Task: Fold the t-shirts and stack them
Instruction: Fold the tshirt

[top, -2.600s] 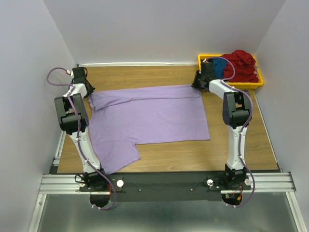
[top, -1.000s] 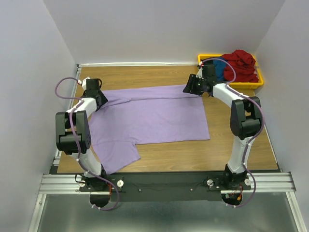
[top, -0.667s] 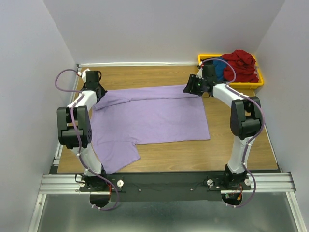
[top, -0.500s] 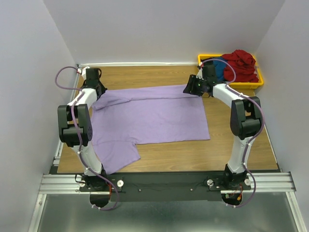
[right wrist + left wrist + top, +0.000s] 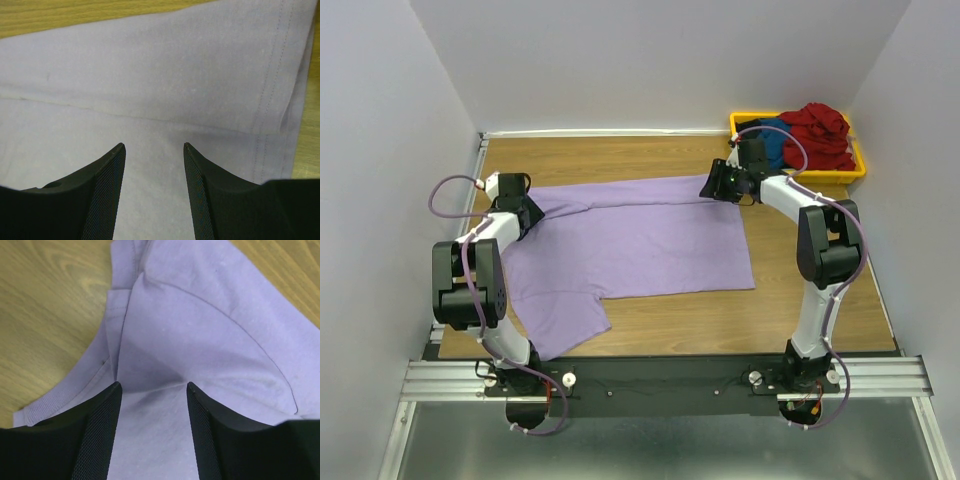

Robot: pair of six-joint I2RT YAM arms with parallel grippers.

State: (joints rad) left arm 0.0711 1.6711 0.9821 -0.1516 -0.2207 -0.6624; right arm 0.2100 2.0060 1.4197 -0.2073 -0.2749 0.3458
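A large lavender t-shirt (image 5: 630, 245) lies spread on the wooden table, its far strip folded over along a crease. My left gripper (image 5: 525, 212) hovers open over the shirt's far left shoulder; in the left wrist view its jaws (image 5: 153, 387) straddle rumpled lavender cloth (image 5: 200, 330) without pinching it. Over the far right hem my right gripper (image 5: 717, 186) stands open, and its jaws (image 5: 154, 146) frame flat cloth (image 5: 150, 75) just below the fold crease. Dark red (image 5: 823, 132) and blue (image 5: 776, 135) t-shirts lie heaped in the yellow bin.
The yellow bin (image 5: 860, 168) sits in the far right corner beside the right arm. White walls close in on both sides and the back. Bare wood (image 5: 720, 320) shows in front of the shirt and along the far edge.
My left gripper moved up toward the far left corner, then came back down and right onto the shirt's shoulder, now open. The right gripper stayed at the far right hem.
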